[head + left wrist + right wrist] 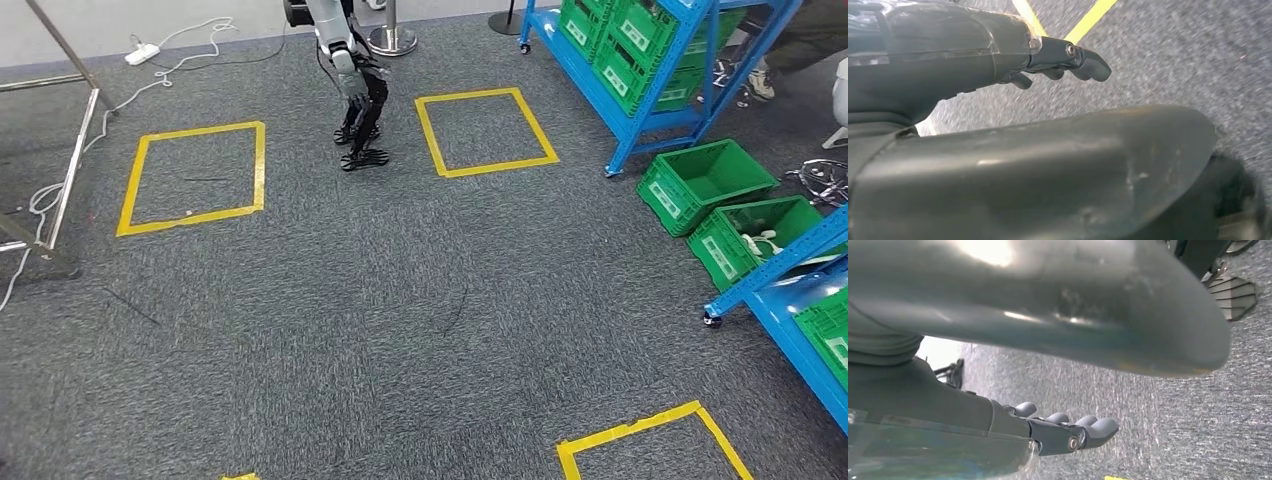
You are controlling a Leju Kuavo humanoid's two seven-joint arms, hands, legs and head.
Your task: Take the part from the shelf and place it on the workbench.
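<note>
A blue shelf rack [628, 117] stands at the far right with green crates [640, 35] on its levels. A second blue rack [795, 335] comes in at the right edge. Two green crates sit on the carpet between them; the nearer crate [728, 255] has a pale item [765, 241] lying in it. My left hand [1063, 62] hangs over grey carpet, fingers stretched out and holding nothing. My right hand [1068, 432] hangs the same way, fingers straight and apart from the thick thumb, with nothing in it.
Another humanoid robot [355, 80] stands ahead at the far side. Yellow tape squares [195, 175] mark the grey carpet. A metal frame [70, 170], white cables and a power strip [142, 53] lie at the left. A person's shoe [762, 82] shows behind the far rack.
</note>
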